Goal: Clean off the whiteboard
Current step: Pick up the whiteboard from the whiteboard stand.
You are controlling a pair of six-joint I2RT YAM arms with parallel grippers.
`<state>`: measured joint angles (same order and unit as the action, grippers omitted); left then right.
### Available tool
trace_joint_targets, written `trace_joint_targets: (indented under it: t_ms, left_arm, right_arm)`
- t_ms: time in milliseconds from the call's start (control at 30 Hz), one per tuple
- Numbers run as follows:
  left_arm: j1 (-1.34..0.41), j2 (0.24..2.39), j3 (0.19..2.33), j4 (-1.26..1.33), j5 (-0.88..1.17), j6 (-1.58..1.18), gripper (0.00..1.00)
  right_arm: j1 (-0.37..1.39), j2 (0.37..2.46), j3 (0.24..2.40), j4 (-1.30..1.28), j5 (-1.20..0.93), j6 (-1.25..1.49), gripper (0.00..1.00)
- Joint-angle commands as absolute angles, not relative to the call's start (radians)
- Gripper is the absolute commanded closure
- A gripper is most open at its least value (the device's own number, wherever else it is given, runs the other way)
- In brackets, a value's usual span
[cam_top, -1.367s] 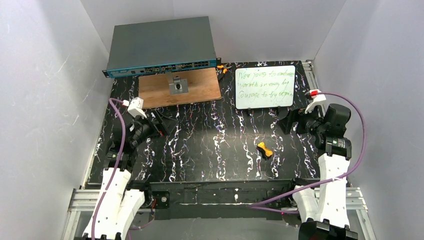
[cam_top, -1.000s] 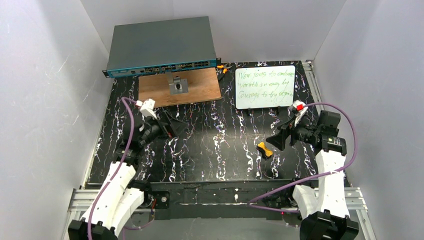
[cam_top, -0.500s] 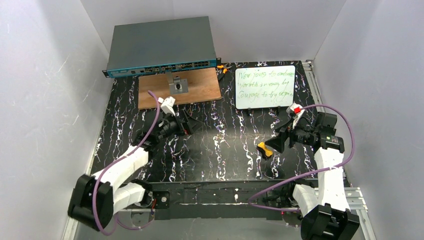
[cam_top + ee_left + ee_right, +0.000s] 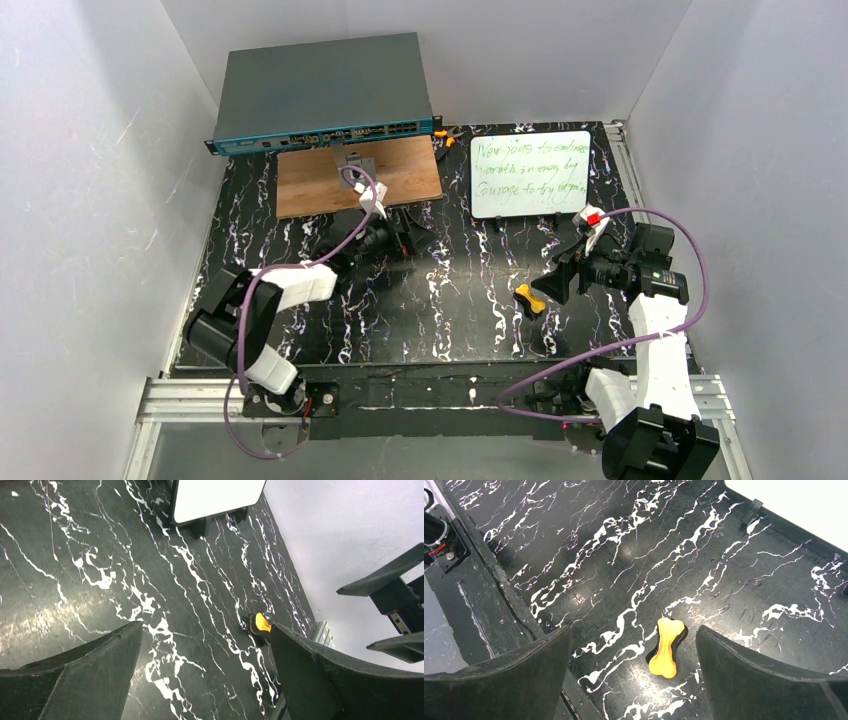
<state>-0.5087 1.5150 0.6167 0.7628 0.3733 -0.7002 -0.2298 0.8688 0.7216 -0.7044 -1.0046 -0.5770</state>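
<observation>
Now, the right gripper (image 4: 634, 630) stood wide and empty high above the table near the yellow eraser (image 4: 665, 647), the left gripper (image 4: 205, 627) wide and empty over the table (image 4: 330, 300), and the whiteboard (image 4: 529, 173) lay far right with green writing unerased, so the step was likely grabbing the eraser: lower, then close.

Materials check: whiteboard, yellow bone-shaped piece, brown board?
Whiteboard: glossy white coated panel, dark rim, green ink; core unclear.
Yellow bone-shaped piece: smooth moulded plastic probably, with a dark underlayer, possibly felt.
Brown board: matte wood or plywood, by its warm brown tone.
</observation>
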Motion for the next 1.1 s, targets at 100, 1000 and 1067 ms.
trace_joint_targets:
  t_ms: [100,1000,1067]
  left_arm:
    - [-0.52,1.622,0.685,0.946,0.366,-0.711,0.01]
    - [-0.563,1.89,0.9,1.064,0.39,-0.748,0.0]
    - [-0.576,1.938,0.894,1.16,0.352,-0.733,0.05]
  right_arm:
    - [-0.236,0.871,0.72,-0.683,-1.005,-0.578,0.02]
    - [-0.236,0.871,0.724,-0.69,-1.014,-0.579,0.02]
    - [-0.236,0.872,0.724,-0.689,-1.015,-0.58,0.02]
